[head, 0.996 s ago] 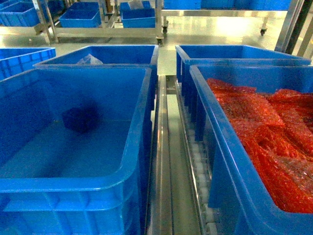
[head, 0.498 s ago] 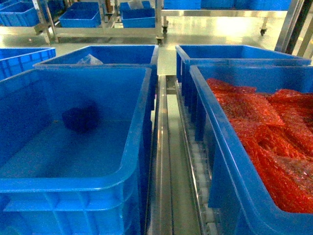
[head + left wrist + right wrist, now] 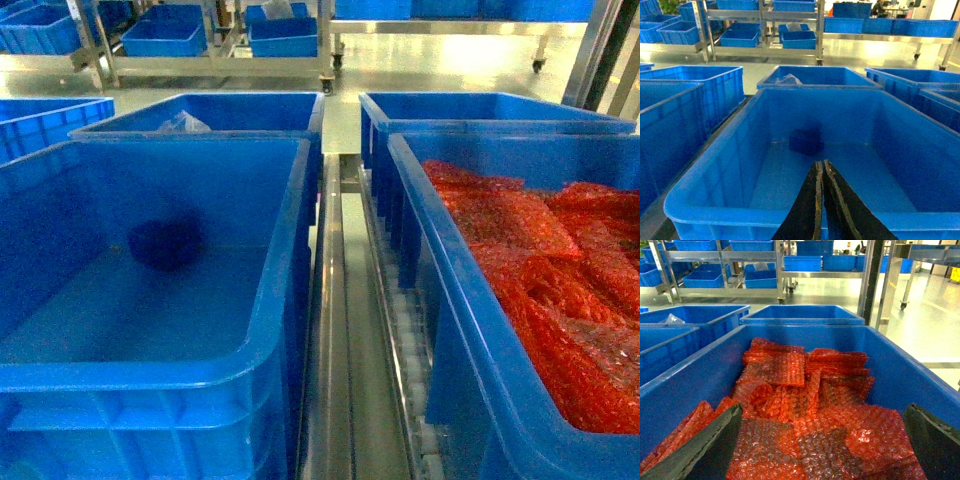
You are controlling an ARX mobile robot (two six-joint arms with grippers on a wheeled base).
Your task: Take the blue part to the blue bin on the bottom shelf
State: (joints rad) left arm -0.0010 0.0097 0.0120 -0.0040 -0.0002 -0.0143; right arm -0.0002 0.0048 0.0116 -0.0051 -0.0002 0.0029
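Observation:
The blue bin (image 3: 280, 300) fills the left of the head view, and its near rim (image 3: 740, 212) crosses the bottom of the left wrist view. A small dark-blue blocky piece, which looks like the blue part (image 3: 166, 241), lies on the bin floor by the far wall (image 3: 806, 141). My left gripper (image 3: 820, 162) hangs over the near end of the bin, shut with nothing between its fingers. My right gripper (image 3: 823, 410) is open above red bubble-wrap bags (image 3: 805, 405). The bottom shelf's steel rail (image 3: 335, 330) and white rollers (image 3: 410, 340) run between the crates. Neither gripper shows in the head view.
The crate on the right (image 3: 450, 330) holds red bagged pieces (image 3: 560, 290). More blue crates stand behind, one with a clear bag (image 3: 183, 123). Another crate (image 3: 670, 125) stands at the left. Steel racks with blue crates (image 3: 165, 35) line the far floor.

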